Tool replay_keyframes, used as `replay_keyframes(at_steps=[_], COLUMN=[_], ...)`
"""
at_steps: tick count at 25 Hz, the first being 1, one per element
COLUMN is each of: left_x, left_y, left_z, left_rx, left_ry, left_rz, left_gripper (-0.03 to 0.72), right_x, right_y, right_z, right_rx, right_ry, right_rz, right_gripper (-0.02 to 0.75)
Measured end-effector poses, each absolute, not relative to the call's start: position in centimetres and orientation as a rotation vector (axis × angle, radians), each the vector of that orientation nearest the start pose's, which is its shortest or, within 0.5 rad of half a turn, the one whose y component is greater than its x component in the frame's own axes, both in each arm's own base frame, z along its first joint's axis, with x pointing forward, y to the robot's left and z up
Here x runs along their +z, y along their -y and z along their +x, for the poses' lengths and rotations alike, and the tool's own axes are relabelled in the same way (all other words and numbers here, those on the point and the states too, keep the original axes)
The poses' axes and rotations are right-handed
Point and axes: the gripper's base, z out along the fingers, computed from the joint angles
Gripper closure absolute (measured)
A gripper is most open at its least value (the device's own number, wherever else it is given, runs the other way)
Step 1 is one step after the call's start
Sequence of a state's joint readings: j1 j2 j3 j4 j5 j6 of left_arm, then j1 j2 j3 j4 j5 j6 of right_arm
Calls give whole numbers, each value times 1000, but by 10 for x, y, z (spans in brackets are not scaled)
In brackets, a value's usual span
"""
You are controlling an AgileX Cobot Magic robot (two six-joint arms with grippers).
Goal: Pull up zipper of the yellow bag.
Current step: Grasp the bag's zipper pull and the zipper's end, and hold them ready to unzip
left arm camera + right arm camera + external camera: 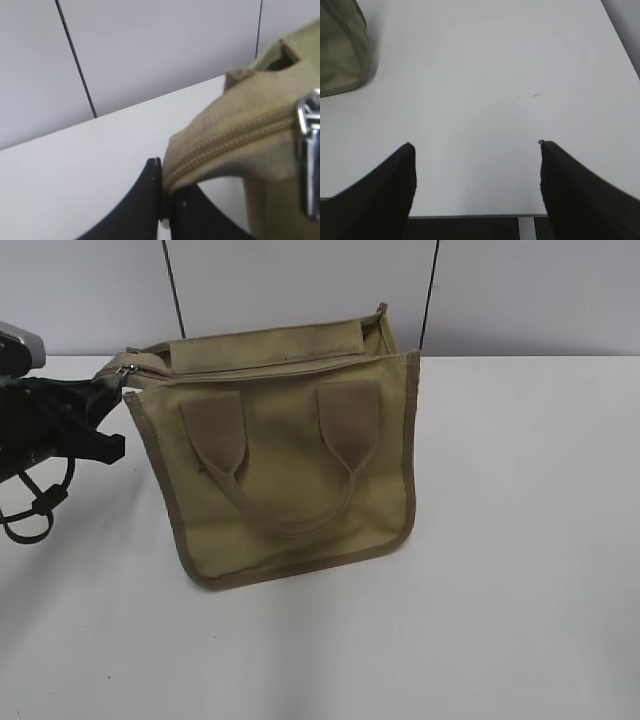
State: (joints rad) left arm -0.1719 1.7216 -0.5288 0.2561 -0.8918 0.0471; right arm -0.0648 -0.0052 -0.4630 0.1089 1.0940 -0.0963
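Observation:
The yellow bag (pixel 290 460) stands upright mid-table, its strap handle facing me. The tan zipper line runs along its top edge, and the silver pull tab (pixel 127 370) sits at the far left end. My left gripper (pixel 108 390) is shut on the fabric tip of the bag's left top corner, just beyond the pull tab. In the left wrist view the jaws (pixel 166 190) pinch the zipper tape's end, with the pull tab (pixel 310 150) to the right. My right gripper (pixel 476 150) is open and empty over the table's front edge; it is out of the exterior view.
The white table (pixel 520 540) stretches right of and in front of the bag. A corner of the bag (pixel 340 50) shows at the upper left of the right wrist view. A grey wall with dark seams stands behind.

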Motion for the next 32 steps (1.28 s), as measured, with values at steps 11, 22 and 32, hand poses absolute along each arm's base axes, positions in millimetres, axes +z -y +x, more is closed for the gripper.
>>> replay_keyframes(at_steps=[11, 22, 32], left_x=[184, 203, 207], left_y=[70, 68, 67], left_z=[282, 271, 272], left_rx=[-103, -102, -109], left_ry=[-1718, -1753, -1820], left_rz=[605, 619, 600], left_gripper=[682, 682, 682], right_x=[265, 289, 316], right_y=[-9, -8, -14], right_z=[-3, 4, 89], right_rx=[35, 31, 183], right_ry=[-2104, -2108, -2238], right_rz=[-38, -44, -101], right_gripper=[174, 174, 174])
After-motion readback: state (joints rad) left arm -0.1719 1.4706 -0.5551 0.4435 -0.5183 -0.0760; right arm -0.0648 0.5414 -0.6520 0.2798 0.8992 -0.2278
